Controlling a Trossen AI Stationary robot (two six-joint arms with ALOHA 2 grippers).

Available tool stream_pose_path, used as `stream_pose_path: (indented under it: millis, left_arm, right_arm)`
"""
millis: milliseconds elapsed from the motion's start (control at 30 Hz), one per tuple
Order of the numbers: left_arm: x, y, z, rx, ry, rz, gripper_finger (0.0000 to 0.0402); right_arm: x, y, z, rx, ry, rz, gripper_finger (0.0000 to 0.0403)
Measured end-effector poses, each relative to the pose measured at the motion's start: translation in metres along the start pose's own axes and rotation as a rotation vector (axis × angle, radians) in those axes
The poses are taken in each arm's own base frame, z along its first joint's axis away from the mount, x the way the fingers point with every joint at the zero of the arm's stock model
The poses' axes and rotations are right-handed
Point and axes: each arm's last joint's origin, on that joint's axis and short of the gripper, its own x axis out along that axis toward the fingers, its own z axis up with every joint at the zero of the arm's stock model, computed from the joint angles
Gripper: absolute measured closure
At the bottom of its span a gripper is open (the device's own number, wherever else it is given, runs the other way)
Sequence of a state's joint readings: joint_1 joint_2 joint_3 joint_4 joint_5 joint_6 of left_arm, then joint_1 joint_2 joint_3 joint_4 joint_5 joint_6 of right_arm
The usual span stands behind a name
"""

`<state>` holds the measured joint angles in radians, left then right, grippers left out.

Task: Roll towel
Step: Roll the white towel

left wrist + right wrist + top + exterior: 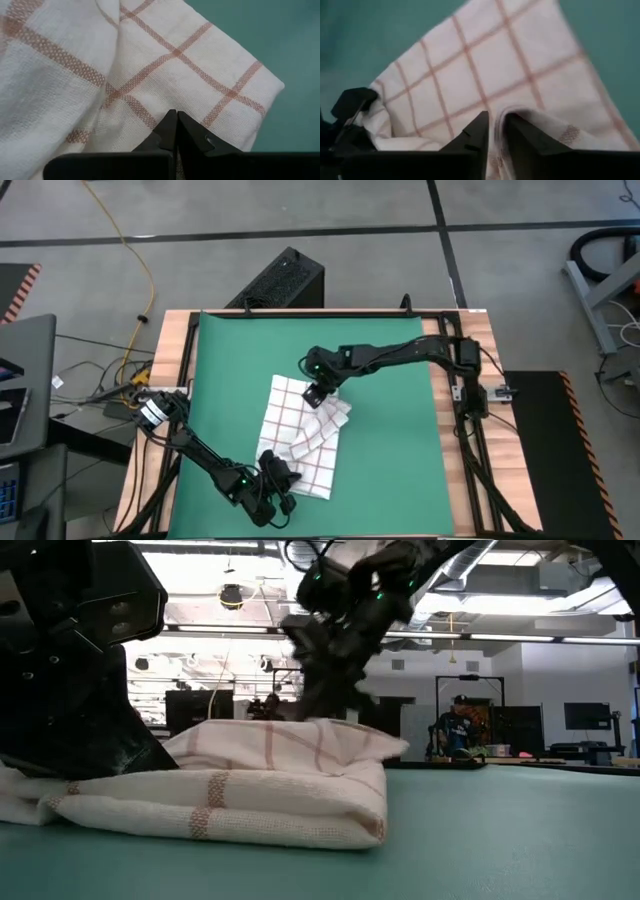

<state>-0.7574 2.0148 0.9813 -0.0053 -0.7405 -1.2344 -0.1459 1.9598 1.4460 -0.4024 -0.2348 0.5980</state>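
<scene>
The towel (250, 790) lies half-folded; left end effector (275, 475) clamped together at its near edge, right end effector (318, 392) parting slightly, probably releasing a fold; rolling comes next.

You won't find any words, numbers or signs to read here, not on anything in these pictures.

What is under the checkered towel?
The towel lies on the green mat, which shows all around it. The towel is folded over itself, so cloth lies under cloth. Whatever else might sit beneath stays hidden by the fabric.
</scene>
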Motion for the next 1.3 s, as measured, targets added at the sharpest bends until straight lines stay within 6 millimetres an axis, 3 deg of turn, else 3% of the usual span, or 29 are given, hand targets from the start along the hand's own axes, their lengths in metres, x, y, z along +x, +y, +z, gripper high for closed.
stream_pose_path:
  millis: [100, 500, 833, 933, 1067, 1200, 1300]
  left_arm:
    - [0.0, 0.0, 0.0, -0.008, 0.004, 0.0, 0.0401]
    - [-0.001, 0.0, -0.001, -0.015, 0.011, -0.004, 0.0401]
    - [-0.001, 0.0, -0.002, -0.026, 0.012, -0.003, 0.0401]
    - [-0.001, 0.0, -0.002, -0.022, 0.013, -0.002, 0.0401]
    - [-0.001, 0.001, -0.002, -0.01, 0.016, 0.005, 0.0401]
    - [-0.001, 0.001, -0.002, -0.023, 0.015, 0.008, 0.0401]
    - [-0.001, 0.001, -0.002, -0.04, 0.008, 0.011, 0.0401]
  right_arm:
    - [0.005, -0.003, 0.008, -0.004, -0.035, 0.021, 0.0286]
    - [-0.016, -0.038, 0.024, 0.072, -0.013, -0.068, 0.0206]
    - [-0.027, -0.04, 0.034, -0.029, -0.047, 0.019, 0.0196]
    - [-0.045, -0.033, 0.035, -0.136, -0.019, 0.152, 0.0201]
    - [-0.073, -0.011, 0.011, -0.4, 0.114, 0.219, 0.023]
    - [-0.081, -0.006, -0.036, -0.603, 0.275, -0.003, 0.0304]
    - [-0.076, -0.012, -0.068, -0.594, 0.289, -0.098, 0.0361]
